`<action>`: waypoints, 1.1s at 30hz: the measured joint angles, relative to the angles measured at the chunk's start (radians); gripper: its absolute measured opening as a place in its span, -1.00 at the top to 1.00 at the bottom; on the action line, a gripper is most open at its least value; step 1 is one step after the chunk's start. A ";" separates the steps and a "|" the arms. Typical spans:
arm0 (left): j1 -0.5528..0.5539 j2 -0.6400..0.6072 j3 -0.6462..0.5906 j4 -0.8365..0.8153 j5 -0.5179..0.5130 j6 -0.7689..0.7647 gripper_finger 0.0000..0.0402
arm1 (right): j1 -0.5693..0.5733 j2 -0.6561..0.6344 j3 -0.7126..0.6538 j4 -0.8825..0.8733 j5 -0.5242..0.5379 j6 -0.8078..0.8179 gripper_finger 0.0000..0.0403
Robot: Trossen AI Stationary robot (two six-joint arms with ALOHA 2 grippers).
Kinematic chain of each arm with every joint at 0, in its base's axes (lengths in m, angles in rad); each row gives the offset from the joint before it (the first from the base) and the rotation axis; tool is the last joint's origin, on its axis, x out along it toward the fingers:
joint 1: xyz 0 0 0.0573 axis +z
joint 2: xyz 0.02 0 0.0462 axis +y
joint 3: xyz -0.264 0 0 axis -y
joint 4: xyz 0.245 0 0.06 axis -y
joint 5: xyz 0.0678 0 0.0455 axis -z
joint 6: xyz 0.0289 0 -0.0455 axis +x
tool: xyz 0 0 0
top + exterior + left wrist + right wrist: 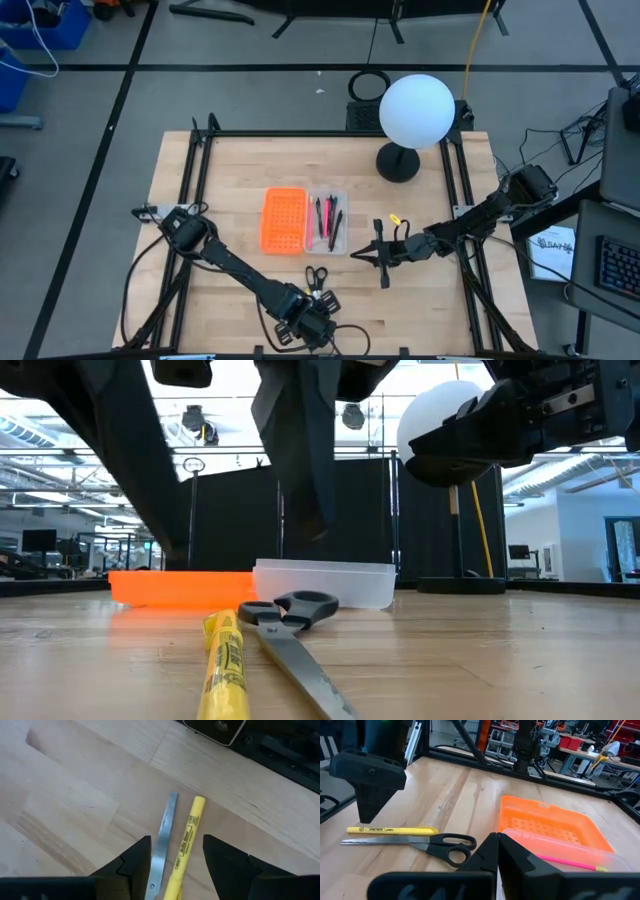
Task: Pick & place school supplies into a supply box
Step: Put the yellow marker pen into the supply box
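The scissors (316, 275) lie flat on the table near its near edge, black handles (451, 847) toward the supply box and blade (164, 837) toward the near edge. A yellow highlighter (186, 840) lies beside the blade, parallel to it. My left gripper (177, 839) is open and hovers over both, one finger on each side, touching nothing. It also shows in the right wrist view (370, 790). The clear supply box (327, 220) holds pink and black pens. My right gripper (497, 845) is shut and empty, just right of the box (372, 257).
An orange perforated piece (283, 220) lies against the box's left side. A lamp with a white globe (417, 110) stands on a black base (398, 162) toward the far right. Black frame rails (200, 170) run along the table's left and right sides. Bare wood (230, 160) stretches beyond the orange piece.
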 joint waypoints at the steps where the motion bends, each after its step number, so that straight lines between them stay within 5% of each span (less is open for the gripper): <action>1: 0.001 0.004 0.001 0.002 0.000 0.002 0.07 | 0.000 0.000 0.000 0.000 0.000 0.006 1.00; 33: 0.023 0.078 -0.051 -0.031 0.041 0.132 0.07 | 0.002 0.000 0.000 -0.062 -0.003 0.035 1.00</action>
